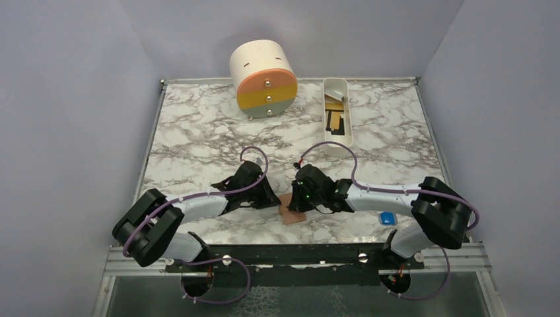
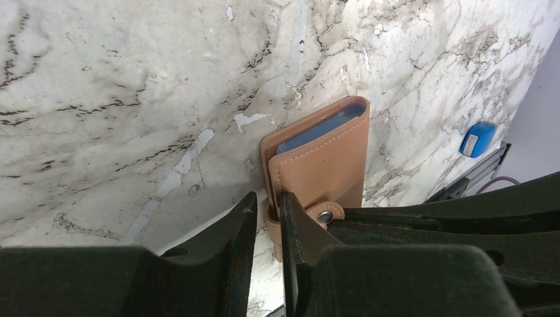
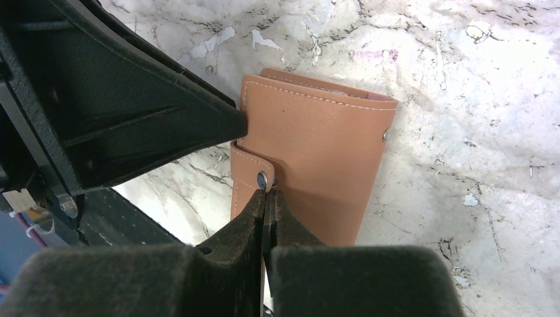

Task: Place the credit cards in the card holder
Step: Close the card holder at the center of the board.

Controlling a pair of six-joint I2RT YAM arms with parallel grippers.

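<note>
Near the front middle of the grey-veined white marble table (image 1: 198, 132), the small tan-brown leather card holder (image 1: 292, 212) sits folded, the left gripper (image 2: 267, 214) straddling its strap edge narrowly while the closed right gripper (image 3: 266, 198) presses the tiny metal snap stud (image 3: 262, 178), apparently to work the clasp.

Both arms low, elbows out, forearms angled inward, wrists nearly meeting at centre. left tool (image 2: 267, 201): jaws a narrow gap apart, straddling the card holder (image 2: 323, 165) edge, can't tell if it's clamped. right tool (image 3: 267, 191): jaws fully together, tips touching the holder.
</note>
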